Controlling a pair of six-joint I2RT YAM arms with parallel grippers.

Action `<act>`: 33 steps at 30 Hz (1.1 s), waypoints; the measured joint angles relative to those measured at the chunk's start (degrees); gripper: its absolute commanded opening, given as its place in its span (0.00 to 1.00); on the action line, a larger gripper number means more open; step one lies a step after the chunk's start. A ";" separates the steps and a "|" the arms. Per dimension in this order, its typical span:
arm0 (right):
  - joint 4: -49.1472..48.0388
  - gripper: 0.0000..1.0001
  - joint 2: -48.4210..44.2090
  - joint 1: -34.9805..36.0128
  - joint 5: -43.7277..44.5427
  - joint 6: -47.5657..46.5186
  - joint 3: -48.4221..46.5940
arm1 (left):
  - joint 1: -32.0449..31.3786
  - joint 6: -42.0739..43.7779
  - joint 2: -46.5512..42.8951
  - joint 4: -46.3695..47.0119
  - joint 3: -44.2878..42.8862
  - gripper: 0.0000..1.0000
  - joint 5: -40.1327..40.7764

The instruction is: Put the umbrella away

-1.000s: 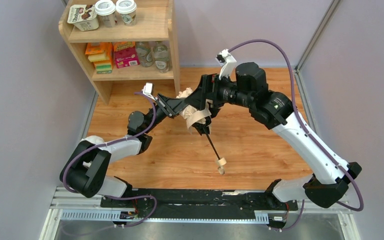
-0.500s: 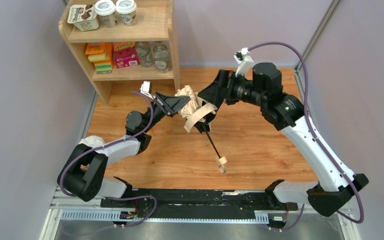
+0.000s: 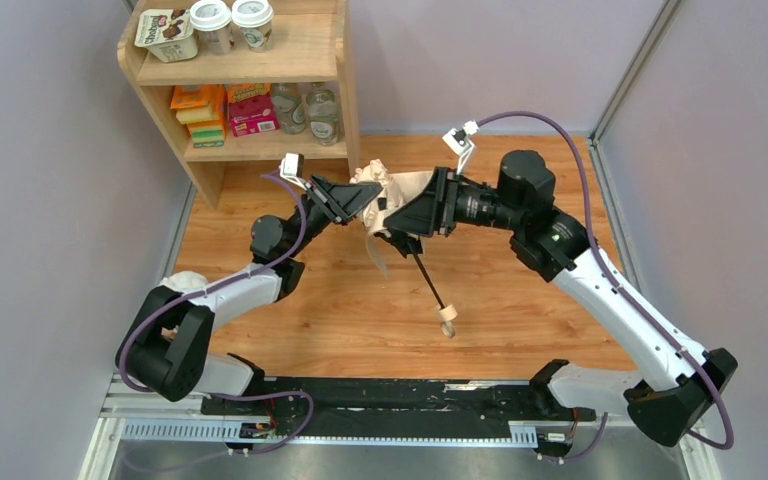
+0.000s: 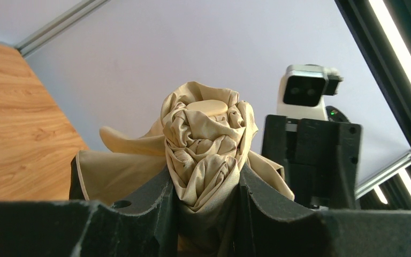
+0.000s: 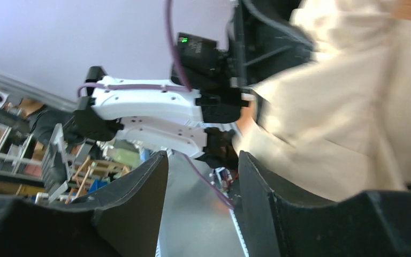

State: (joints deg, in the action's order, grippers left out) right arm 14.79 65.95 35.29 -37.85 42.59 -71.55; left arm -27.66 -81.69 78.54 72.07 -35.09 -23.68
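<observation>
The umbrella [image 3: 400, 186] is a bunched beige canopy held above the wooden floor, its thin black shaft [image 3: 427, 283] slanting down to the small wooden handle [image 3: 447, 322]. My left gripper [image 3: 365, 200] is shut on the canopy's twisted top. In the left wrist view the fabric [image 4: 206, 123] fills the gap between the fingers of that gripper [image 4: 206, 179]. My right gripper [image 3: 400, 215] is pressed against the canopy from the right. In the right wrist view its jaws [image 5: 203, 160] stand apart with nothing between them, and beige fabric [image 5: 353, 107] lies outside the right finger.
A wooden shelf [image 3: 260, 70] with cups, boxes and bottles stands at the back left. Grey walls close in both sides. The black base rail [image 3: 380, 395] runs along the near edge.
The right gripper drew back to the right, then came left against the canopy with its jaws narrower. The left gripper lifted the canopy slightly toward the back.
</observation>
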 measured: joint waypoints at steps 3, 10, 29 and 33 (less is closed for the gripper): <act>-0.42 0.57 3.43 4.28 -0.09 -0.15 -4.90 | -0.02 1.14 0.00 0.11 -1.53 0.00 0.11; 5.99 0.57 10.14 7.30 3.37 -4.72 -14.86 | -0.07 2.58 -1.01 -0.07 -4.26 0.00 1.31; 23.37 0.77 16.44 19.41 10.58 -17.49 -36.83 | -0.11 12.31 -11.65 0.52 -4.76 0.00 10.58; 24.02 0.97 14.10 19.85 12.83 -18.62 -35.52 | -0.11 13.27 -11.61 0.44 -5.07 0.00 11.91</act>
State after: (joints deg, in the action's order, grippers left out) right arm 38.81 80.05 55.13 -25.02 23.97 -107.07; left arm -27.77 -68.42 66.94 72.51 -40.16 -11.77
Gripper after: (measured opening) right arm 0.823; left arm 0.393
